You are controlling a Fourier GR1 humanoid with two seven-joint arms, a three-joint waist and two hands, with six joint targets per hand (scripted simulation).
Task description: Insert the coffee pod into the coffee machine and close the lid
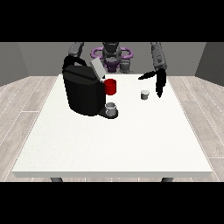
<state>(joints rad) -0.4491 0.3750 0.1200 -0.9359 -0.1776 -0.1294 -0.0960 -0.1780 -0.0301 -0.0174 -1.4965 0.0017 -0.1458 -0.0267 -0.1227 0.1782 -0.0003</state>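
A black coffee machine [82,92] stands on the white table [113,140] at the view's left, its grey lid [97,68] tilted up and open. A small pale coffee pod [145,94] sits on the table right of the machine. The hand at the view's right [159,84] hangs just right of and above the pod, fingers straight and pointing down, thumb spread towards the left, not touching the pod. The other hand is hidden behind the machine; only its arm [75,49] shows above it.
A red pod holder sticks out from the machine's front. A grey cup [111,109] sits on the machine's drip base. The table's edges lie near on all sides of the view.
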